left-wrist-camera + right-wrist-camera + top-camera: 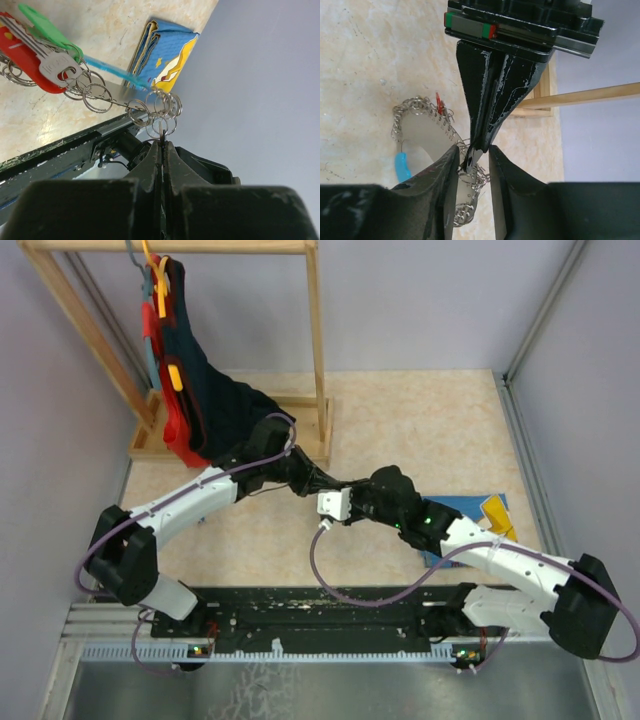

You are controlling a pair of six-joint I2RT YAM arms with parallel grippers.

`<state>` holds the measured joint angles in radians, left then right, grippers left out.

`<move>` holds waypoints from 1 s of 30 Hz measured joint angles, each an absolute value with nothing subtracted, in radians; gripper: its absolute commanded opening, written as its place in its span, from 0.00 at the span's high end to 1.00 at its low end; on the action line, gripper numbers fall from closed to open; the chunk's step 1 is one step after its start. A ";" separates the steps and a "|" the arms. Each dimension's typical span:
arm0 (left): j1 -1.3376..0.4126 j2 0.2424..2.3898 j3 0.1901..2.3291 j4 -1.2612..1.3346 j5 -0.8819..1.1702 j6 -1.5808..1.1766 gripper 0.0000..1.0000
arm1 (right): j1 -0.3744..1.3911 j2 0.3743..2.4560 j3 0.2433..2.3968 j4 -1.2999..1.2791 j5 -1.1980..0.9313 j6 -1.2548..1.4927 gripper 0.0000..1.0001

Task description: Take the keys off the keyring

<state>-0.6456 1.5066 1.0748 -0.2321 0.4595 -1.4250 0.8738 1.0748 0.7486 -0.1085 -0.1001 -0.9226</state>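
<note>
Surface [400,420]: beige, with a wooden rack [316,340] at far left carrying hanging clothes [210,400]. Left arm [190,498] and right arm [500,558] both reach in and meet mid-surface. Folded blue cloth [465,508] lies on the right, beside the right arm.

Left pincer [163,142]: fully closed, tips pinching one small ring of the keyring [155,107]. The rest of the ring chain and the grey strap with its light-blue patch [402,167] trail off from that grip, above the surface.

Right pincer [473,150]: jaws partly apart, straddling the left pincer's tip and the pinched ring cluster. Not clamped on anything visible; can't tell if a pad touches the rings.

Keys [55,65]: on the chain, at the end away from the grip. A green head [45,25], a red head [25,70] and one bare silver key are visible.
</note>
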 measured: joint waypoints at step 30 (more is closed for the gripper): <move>-0.612 1.270 0.738 0.248 0.543 -1.081 0.47 | 0.712 1.001 0.793 -0.252 -0.322 -0.780 1.00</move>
<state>-0.6117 1.2697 0.7376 0.2478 0.5426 -1.0813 0.7120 1.0012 0.7933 -0.2516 -0.3218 -0.7799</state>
